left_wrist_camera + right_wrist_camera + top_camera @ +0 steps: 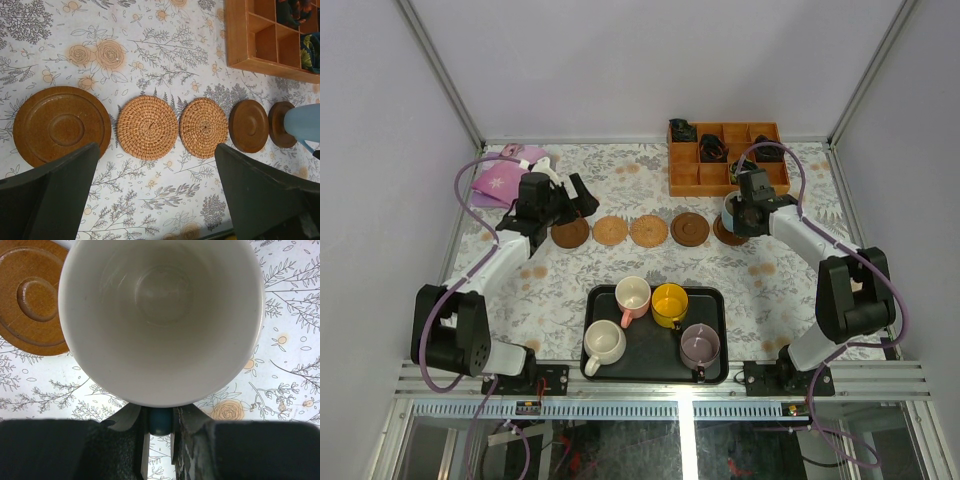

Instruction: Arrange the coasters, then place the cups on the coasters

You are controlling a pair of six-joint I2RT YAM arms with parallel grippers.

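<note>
Five coasters (648, 230) sit in row; cup-placing step in hand. Right gripper (160, 421) clenched on light blue cup (160, 315) by its handle, over rightmost coaster (278, 125) (contact unclear). Next: lower squarely, let go. Left gripper (570, 198) released, near leftmost coaster (61, 125).

Ahead of the matt black plastic left pincer (156, 145) lie two rough woven rattan round coasters (147, 127), flanked by smooth brown wooden disc coasters (62, 125). The right pincer (160, 417) clamps a light-blue glossy ceramic cup (160, 315). The tabletop (150, 50) wears matt floral-printed cloth.

White-and-black arms (500, 262) carry purple cables (461, 185) and dark fingers (50, 195).
</note>
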